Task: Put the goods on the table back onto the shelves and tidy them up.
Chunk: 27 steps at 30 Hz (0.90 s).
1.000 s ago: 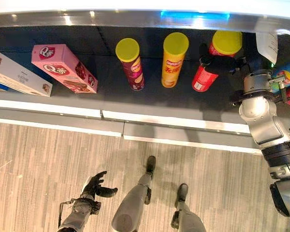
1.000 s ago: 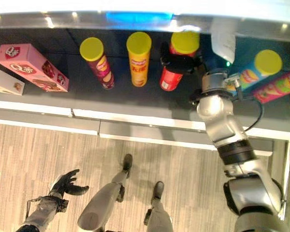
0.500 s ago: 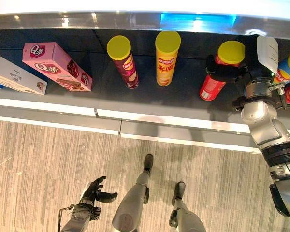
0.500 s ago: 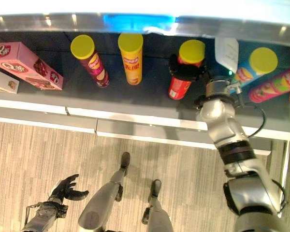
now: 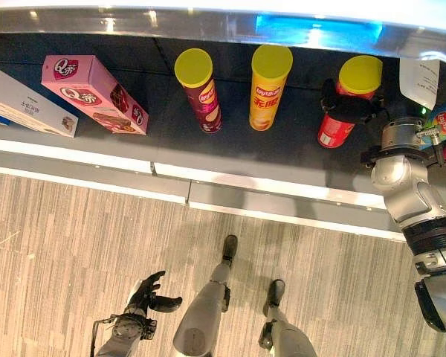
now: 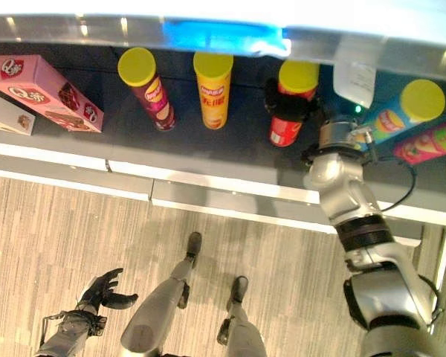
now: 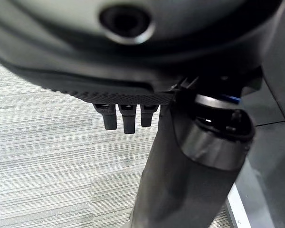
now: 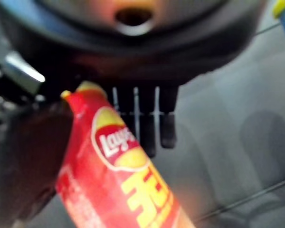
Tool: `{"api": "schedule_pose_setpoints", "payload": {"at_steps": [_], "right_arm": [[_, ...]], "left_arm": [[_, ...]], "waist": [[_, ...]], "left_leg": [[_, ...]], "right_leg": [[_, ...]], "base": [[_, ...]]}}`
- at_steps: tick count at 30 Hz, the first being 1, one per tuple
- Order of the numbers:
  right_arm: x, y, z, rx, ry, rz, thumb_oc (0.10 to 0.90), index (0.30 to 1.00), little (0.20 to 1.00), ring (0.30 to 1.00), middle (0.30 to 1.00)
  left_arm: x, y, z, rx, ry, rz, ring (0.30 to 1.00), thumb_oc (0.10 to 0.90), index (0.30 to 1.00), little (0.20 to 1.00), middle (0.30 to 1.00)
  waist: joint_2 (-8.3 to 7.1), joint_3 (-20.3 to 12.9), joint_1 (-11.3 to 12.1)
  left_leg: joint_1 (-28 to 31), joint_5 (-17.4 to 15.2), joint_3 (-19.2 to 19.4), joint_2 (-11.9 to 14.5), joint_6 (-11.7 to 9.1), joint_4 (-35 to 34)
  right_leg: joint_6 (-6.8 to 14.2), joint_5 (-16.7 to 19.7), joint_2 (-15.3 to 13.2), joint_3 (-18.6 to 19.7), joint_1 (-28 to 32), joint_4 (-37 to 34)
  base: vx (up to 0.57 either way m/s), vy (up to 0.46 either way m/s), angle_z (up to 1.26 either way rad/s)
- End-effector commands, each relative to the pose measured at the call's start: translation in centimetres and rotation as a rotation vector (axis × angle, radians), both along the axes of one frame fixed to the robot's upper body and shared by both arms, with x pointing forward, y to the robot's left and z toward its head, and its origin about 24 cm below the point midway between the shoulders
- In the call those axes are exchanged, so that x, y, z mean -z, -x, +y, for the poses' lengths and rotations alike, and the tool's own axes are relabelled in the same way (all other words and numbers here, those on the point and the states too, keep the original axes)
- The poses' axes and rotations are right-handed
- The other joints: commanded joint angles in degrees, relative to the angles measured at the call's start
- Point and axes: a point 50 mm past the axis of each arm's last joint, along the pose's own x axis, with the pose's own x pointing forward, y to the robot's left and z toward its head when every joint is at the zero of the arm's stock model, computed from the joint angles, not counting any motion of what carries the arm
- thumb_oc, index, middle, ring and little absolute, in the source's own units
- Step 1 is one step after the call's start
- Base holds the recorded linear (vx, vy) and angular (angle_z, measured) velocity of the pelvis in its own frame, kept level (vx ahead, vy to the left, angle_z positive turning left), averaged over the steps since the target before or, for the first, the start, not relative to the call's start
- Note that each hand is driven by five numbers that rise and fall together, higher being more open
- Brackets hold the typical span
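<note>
A red chip can [image 5: 336, 131] with a yellow lid [image 5: 360, 74] stands tilted over the dark shelf [image 5: 282, 160], right of the purple and yellow cans. My right hand [image 5: 348, 108] is shut round its middle, thumb on one side and fingers on the other. From the right wrist, the red can [image 8: 118, 180] runs past the fingers [image 8: 152, 123]. Whether its base rests on the shelf, I cannot tell. My left hand [image 5: 146, 295] hangs low over the floor, open, holding nothing; its fingers [image 7: 125, 118] show from the left wrist.
On the shelf stand a purple can [image 5: 199, 91] and a yellow can [image 5: 266, 88]. A pink box [image 5: 95, 94] and a white box [image 5: 26, 102] lie at the left. A blue can [image 6: 401, 108] and a lying pink can [image 6: 431, 140] are behind my right wrist, under a white tag [image 5: 419, 74].
My right hand has carried the red can to the right, away from the yellow can. The view itself has shifted a little. The left hand has kept still.
</note>
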Motion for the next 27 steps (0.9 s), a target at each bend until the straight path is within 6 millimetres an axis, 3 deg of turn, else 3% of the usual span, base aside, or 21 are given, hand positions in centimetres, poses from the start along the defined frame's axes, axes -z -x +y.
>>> {"api": "schedule_pose_setpoints", "payload": {"at_steps": [1, 4, 5, 6, 18, 27], "right_arm": [[-4.2, 0.9, -0.5, 0.053, 0.103, -0.163, 0.4, 0.3, 0.3, 0.3, 0.3], [-4.0, 0.8, -0.3, 0.047, 0.099, -0.159, 0.4, 0.3, 0.3, 0.3, 0.3], [-3.9, 0.7, -0.1, 0.047, 0.097, -0.161, 0.773, 0.86, 0.86, 0.86, 0.86], [-3.9, 0.7, -0.1, 0.047, 0.096, -0.161, 0.8, 0.9, 0.9, 0.9, 0.9], [-1.9, 0.5, 0.4, 0.029, 0.04, -0.126, 0.8, 0.9, 0.9, 0.9, 0.9], [3.4, 1.6, 1.9, -0.082, -0.059, -0.009, 0.8, 0.9, 0.9, 0.9, 0.9]], "left_arm": [[0.2, 0.9, 0.7, -0.021, -0.037, -0.001, 0.9, 0.8, 0.9, 0.9, 0.9], [0.1, 0.9, 0.7, -0.022, -0.039, -0.004, 0.9, 0.8, 0.9, 0.9, 0.9], [0.1, 0.9, 0.7, -0.022, -0.04, -0.005, 0.9, 0.8, 0.9, 0.9, 0.9], [0.1, 0.8, 0.7, -0.021, -0.041, -0.006, 0.9, 0.8, 0.9, 0.9, 0.9], [0.3, 0.6, 0.5, -0.021, -0.039, 0.012, 0.9, 0.8, 0.9, 0.9, 0.9], [1.6, 2.4, 1.1, -0.036, -0.057, 0.127, 0.9, 0.8, 0.9, 0.9, 0.9]], "waist": [[0.23, -3.3, 0.6], [0.23, -3.3, 0.5], [0.28, -3.3, 0.4], [0.3, -3.3, 0.4], [-0.58, -5.7, 0.2], [-3.31, -10.3, -0.8]], "left_leg": [[-0.5, -6.5, 0.0, 5.3, -5.2, 5.2], [-0.4, -6.4, -0.1, 5.4, -5.2, 5.2], [-0.4, -6.4, -0.1, 5.5, -5.3, 5.2], [-0.3, -6.4, -0.2, 5.5, -5.3, 5.2], [1.1, -6.3, -0.4, 6.2, -6.0, 5.0], [5.6, -6.0, 0.3, 7.9, -7.0, 3.6]], "right_leg": [[2.9, -1.9, -4.6, 0.0, -4.3, 8.4], [2.9, -1.9, -4.6, 0.0, -4.4, 8.5], [2.8, -2.0, -4.5, 0.1, -4.4, 8.6], [2.8, -2.0, -4.5, 0.2, -4.4, 8.6], [2.5, -2.2, -4.2, -0.7, -2.2, 8.1], [1.9, -2.2, -2.9, -1.6, 3.1, 5.4]], "base": [[0.0, 0.0, 0.0], [-0.01, -0.001, 0.0], [-0.03, -0.003, 0.0], [-0.04, -0.001, 0.0], [-0.03, -0.017, 0.01], [-0.01, -0.052, 0.05]]}}
